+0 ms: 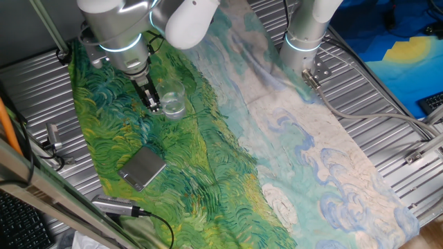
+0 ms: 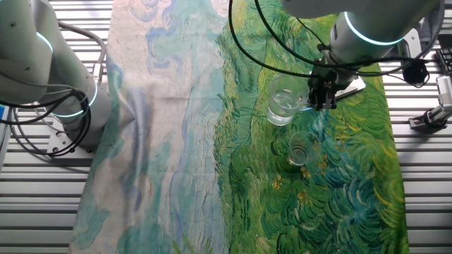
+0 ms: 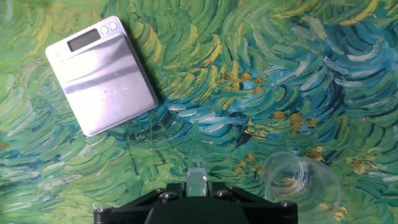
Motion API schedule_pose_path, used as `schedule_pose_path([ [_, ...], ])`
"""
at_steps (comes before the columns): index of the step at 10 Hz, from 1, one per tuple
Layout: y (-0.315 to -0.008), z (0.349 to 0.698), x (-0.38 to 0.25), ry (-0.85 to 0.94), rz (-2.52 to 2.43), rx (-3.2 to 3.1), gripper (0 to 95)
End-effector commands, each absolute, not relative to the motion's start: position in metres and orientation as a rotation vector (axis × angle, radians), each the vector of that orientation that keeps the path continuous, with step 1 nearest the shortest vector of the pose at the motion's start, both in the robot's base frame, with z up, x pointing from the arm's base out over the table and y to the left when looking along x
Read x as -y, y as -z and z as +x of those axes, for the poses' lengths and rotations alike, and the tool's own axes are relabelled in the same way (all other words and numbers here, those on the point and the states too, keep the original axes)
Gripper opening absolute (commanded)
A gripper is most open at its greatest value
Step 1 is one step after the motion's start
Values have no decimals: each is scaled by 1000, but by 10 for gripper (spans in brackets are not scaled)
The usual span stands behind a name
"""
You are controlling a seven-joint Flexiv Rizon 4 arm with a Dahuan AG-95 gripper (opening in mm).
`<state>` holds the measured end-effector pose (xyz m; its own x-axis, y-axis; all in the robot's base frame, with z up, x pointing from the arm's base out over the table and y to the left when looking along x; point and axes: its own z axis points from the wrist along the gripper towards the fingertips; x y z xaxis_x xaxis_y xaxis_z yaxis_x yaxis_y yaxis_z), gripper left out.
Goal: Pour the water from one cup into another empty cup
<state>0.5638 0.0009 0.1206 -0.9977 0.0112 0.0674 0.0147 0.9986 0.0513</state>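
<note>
Black two-finger gripper [image 2: 321, 99] comes first in the hand view, its fingers pinched on the rim of a small clear glass cup [image 2: 284, 104], which hangs lifted above the green painted cloth [image 2: 353, 190]. Below and just beside it on the cloth stands a second small clear glass cup [image 2: 301, 148], upright, mouth up, seemingly empty. Pouring looks not yet begun: the held cup is level, its axis near vertical, mouth upward, and clear water can be seen inside. Tilting over the lower cup remains. A grey flat square scale [image 1: 142, 167] lies well apart.
</note>
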Motion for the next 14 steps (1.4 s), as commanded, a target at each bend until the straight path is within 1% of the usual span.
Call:
schedule_pose_path([
  [1,-121,564,-1,86,-22,3081,0],
  [4,-118,563,-4,108,-56,3081,0],
  [12,-77,569,-11,70,-100,3118,0],
  [14,-74,570,-11,70,-96,3121,0],
])
